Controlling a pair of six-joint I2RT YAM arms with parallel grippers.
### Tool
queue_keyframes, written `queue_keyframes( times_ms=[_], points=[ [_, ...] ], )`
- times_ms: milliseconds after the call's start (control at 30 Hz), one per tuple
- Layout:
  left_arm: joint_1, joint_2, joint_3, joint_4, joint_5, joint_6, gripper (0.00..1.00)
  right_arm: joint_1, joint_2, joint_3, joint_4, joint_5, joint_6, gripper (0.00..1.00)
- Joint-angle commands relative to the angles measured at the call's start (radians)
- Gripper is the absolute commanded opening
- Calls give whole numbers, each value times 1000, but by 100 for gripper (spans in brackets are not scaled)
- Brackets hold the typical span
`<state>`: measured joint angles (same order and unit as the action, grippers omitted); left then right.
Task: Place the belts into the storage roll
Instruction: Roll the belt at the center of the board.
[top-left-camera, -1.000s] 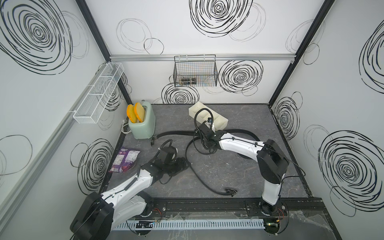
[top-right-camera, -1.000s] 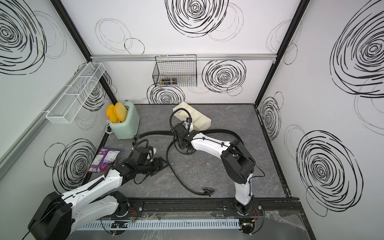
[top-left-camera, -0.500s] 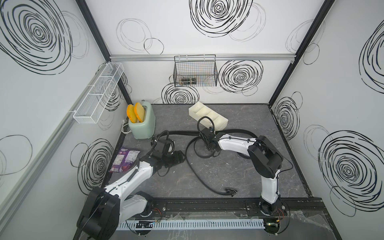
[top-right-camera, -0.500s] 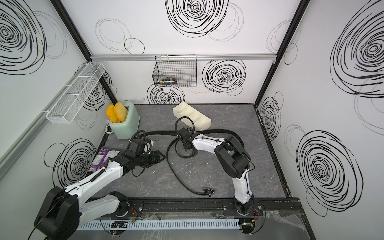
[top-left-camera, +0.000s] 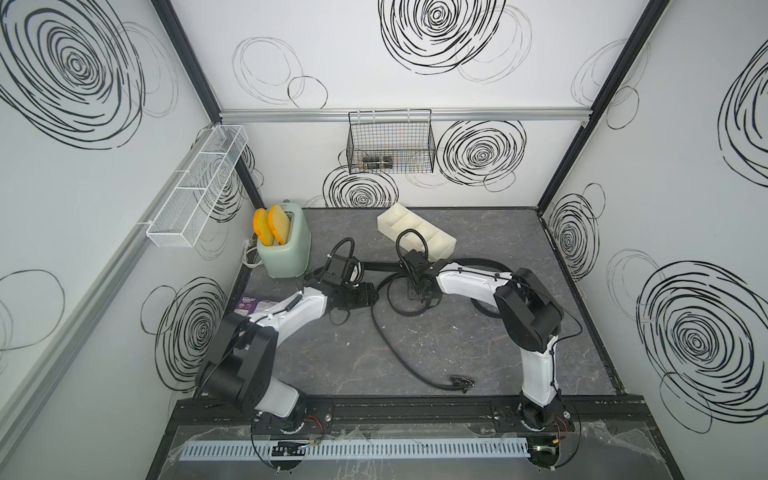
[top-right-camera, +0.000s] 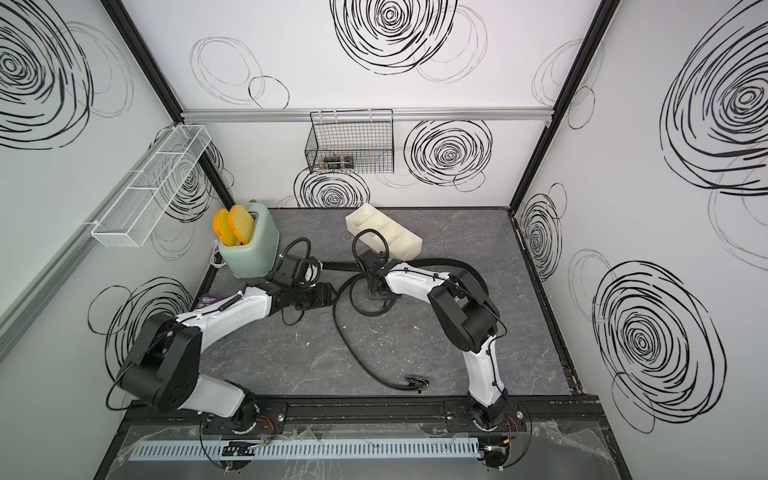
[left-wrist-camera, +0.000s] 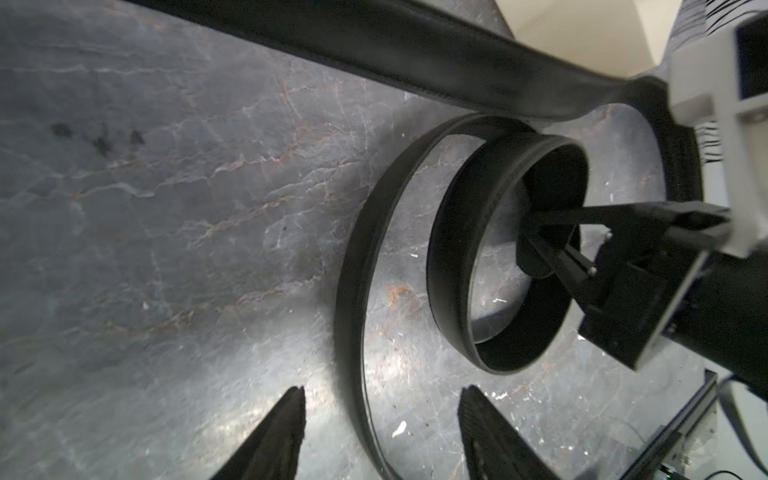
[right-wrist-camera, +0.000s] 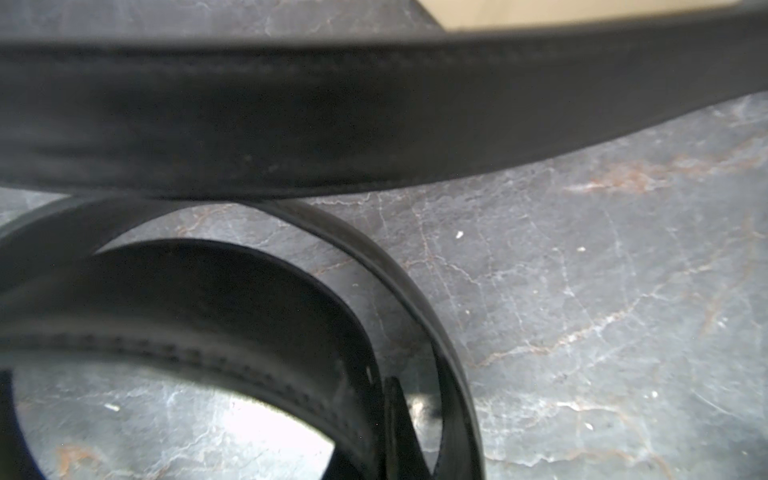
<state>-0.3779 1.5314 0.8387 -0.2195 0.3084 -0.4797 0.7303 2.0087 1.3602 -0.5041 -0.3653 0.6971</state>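
Observation:
One black belt has its buckle (top-left-camera: 461, 380) near the front rail. Its strap runs back to a loose coil (top-left-camera: 392, 305) (top-right-camera: 358, 308) mid-table. My right gripper (top-left-camera: 419, 291) (top-right-camera: 376, 293) points down into that coil and is shut on its inner wrap (right-wrist-camera: 257, 345). My left gripper (left-wrist-camera: 382, 395) (top-left-camera: 372, 293) is open, low beside the coil; the outer strap (left-wrist-camera: 353, 291) passes between its fingertips without touching them. A second belt (top-left-camera: 386, 265) (left-wrist-camera: 415, 45) lies flat behind both grippers. The cream storage roll (top-left-camera: 415, 232) (top-right-camera: 382, 232) stands at the back, its compartments holding nothing.
A green toaster (top-left-camera: 284, 245) with toast stands at the back left, a purple packet (top-left-camera: 255, 305) in front of it. A black wire basket (top-left-camera: 390, 145) hangs on the back wall and a white wire shelf (top-left-camera: 195, 187) on the left wall. The second belt curves round my right arm.
My left gripper has moved from nearer the front toward the back, up to the coil, and its jaws have narrowed a little. The right gripper stayed shut on the belt and shifted slightly.

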Motion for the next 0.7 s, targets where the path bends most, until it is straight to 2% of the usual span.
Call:
queue_keyframes(
  times_ms=[0,67,167,233,300,433,667],
  points=[
    [-26,78,52,19,-32,77,56,-14,83,-23,-75,-13,-11,0],
    [-14,132,68,10,-26,68,47,-20,86,-22,-79,-20,-14,0],
    [38,152,36,50,28,5,15,-23,101,3,-113,-20,-24,0],
    [80,121,-27,115,76,-67,5,-23,119,37,-154,-28,-38,0],
    [118,75,-98,193,122,-162,0,-23,140,83,-209,-33,-53,0],
    [122,-16,-241,372,162,-396,0,-25,172,155,-299,-49,-63,0],
    [-10,-154,-423,600,59,-766,0,-40,190,155,-268,-129,-2,0]
  ],
)
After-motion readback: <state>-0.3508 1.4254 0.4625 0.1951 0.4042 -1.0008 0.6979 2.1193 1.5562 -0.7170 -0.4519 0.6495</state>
